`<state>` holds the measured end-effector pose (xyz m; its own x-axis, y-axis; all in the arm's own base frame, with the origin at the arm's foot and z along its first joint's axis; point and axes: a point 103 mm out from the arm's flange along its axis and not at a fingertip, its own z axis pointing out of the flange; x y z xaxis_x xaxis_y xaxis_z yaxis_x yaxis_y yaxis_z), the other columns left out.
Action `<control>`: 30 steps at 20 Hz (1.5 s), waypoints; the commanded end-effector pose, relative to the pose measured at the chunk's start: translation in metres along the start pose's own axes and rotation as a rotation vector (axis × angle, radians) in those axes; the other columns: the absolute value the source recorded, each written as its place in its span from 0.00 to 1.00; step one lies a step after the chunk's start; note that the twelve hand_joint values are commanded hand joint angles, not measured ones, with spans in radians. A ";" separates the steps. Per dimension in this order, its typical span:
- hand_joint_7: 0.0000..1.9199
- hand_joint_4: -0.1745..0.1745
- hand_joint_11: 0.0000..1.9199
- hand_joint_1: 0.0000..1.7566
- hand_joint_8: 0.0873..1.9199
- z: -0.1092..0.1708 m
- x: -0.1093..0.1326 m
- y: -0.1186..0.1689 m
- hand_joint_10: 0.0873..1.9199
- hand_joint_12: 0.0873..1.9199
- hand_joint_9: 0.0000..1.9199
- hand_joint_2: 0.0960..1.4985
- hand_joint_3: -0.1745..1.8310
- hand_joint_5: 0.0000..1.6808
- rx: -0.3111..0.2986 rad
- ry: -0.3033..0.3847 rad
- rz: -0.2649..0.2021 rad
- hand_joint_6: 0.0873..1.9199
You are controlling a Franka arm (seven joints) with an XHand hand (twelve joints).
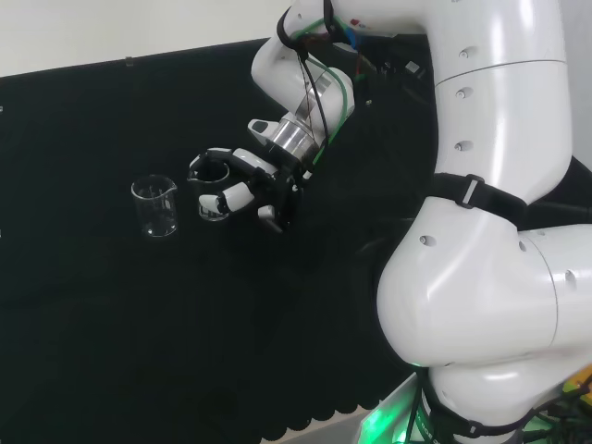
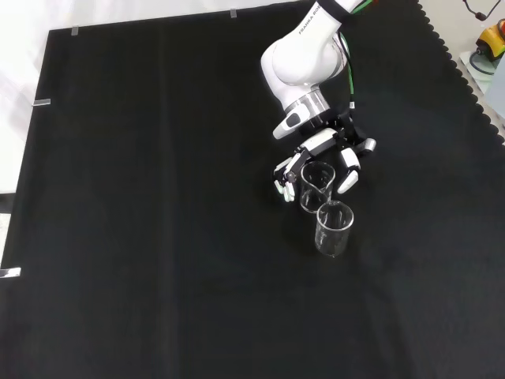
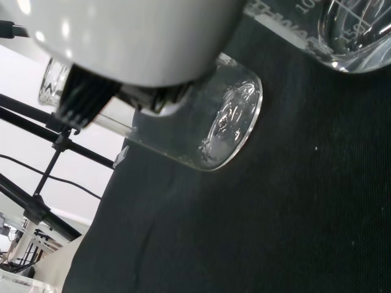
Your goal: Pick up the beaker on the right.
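Beakers, two of them and both clear glass, stand upright on the black-clothed tabletop (image 1: 83, 314), with the robot hand (image 1: 242, 190) wrapped about one. In the head view the held beaker (image 1: 213, 192) sits at the hand's nine o'clock side, its dark rim ringed by black and white fingers (image 1: 233, 196) that curl round its wall from both sides. The free beaker (image 1: 155, 205) stands at about nine o'clock from the held one, near it but apart, spout and rim catching the light.

In the front view the robot hand (image 2: 327, 154) comes down from twelve o'clock under the white arm (image 2: 304, 59), and its fingers (image 2: 286, 174) bracket the held beaker (image 2: 314, 184) on either flank. The free beaker (image 2: 334, 228) stands at roughly five o'clock from it, just beside it; whether the two glass walls touch cannot be told from here.

The wrist view looks past a blurred white part of the robot hand (image 3: 131, 36) onto the free beaker (image 3: 214, 125), whose round base meets the cloth. The held beaker (image 3: 342, 36), printed with white scale marks, stands close by.

In both wider views the held beaker's base looks level with the free one's on the cloth; no gap beneath it can be made out.
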<state>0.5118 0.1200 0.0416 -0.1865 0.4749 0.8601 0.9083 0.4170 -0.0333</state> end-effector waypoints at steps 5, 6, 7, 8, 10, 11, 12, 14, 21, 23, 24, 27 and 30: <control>0.28 0.43 0.01 0.62 0.32 0.001 -0.001 0.000 0.28 0.68 0.27 0.16 0.63 0.24 -0.003 0.003 0.002 0.42; 0.28 0.43 0.01 0.62 0.31 0.001 0.000 0.000 0.28 0.68 0.27 0.17 0.63 0.24 -0.005 0.001 0.002 0.42; 0.28 0.43 0.01 0.62 0.31 0.001 0.000 0.001 0.28 0.68 0.27 0.17 0.63 0.24 -0.004 0.000 0.003 0.42; 0.28 0.44 0.01 0.62 0.31 0.001 0.000 0.001 0.28 0.68 0.27 0.17 0.63 0.24 -0.003 -0.004 0.004 0.43; 0.28 0.44 0.01 0.62 0.31 0.001 0.000 0.001 0.28 0.68 0.27 0.17 0.63 0.25 -0.003 -0.003 0.007 0.43; 0.28 0.44 0.01 0.62 0.31 0.001 0.000 0.001 0.28 0.68 0.28 0.17 0.63 0.25 -0.004 -0.010 0.008 0.43; 0.29 0.45 0.01 0.62 0.31 0.001 0.000 0.001 0.28 0.68 0.28 0.17 0.63 0.26 -0.010 -0.016 0.012 0.43; 0.29 0.45 0.02 0.63 0.31 0.005 0.002 0.002 0.28 0.68 0.28 0.18 0.63 0.27 -0.026 -0.035 0.022 0.44; 0.39 0.55 0.09 0.70 0.28 0.012 -0.001 0.004 0.26 0.67 0.37 0.25 0.63 0.41 -0.032 -0.027 0.043 0.49; 0.39 0.55 0.10 0.70 0.27 0.013 0.000 0.003 0.26 0.67 0.37 0.25 0.63 0.40 -0.062 -0.051 0.050 0.49; 0.39 0.54 0.10 0.71 0.27 0.012 0.001 0.002 0.26 0.67 0.37 0.24 0.63 0.40 -0.091 -0.048 0.055 0.49; 0.54 0.18 0.27 0.71 0.32 0.013 0.005 0.005 0.26 0.60 0.49 0.44 0.42 0.57 -0.146 -0.044 0.055 0.47; 0.60 0.02 0.42 0.73 0.35 0.001 0.009 0.002 0.23 0.52 0.60 0.60 0.19 0.65 -0.168 -0.040 0.036 0.39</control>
<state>0.5181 0.1312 0.0408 -0.1691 0.5180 0.8385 0.9424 0.3341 -0.0164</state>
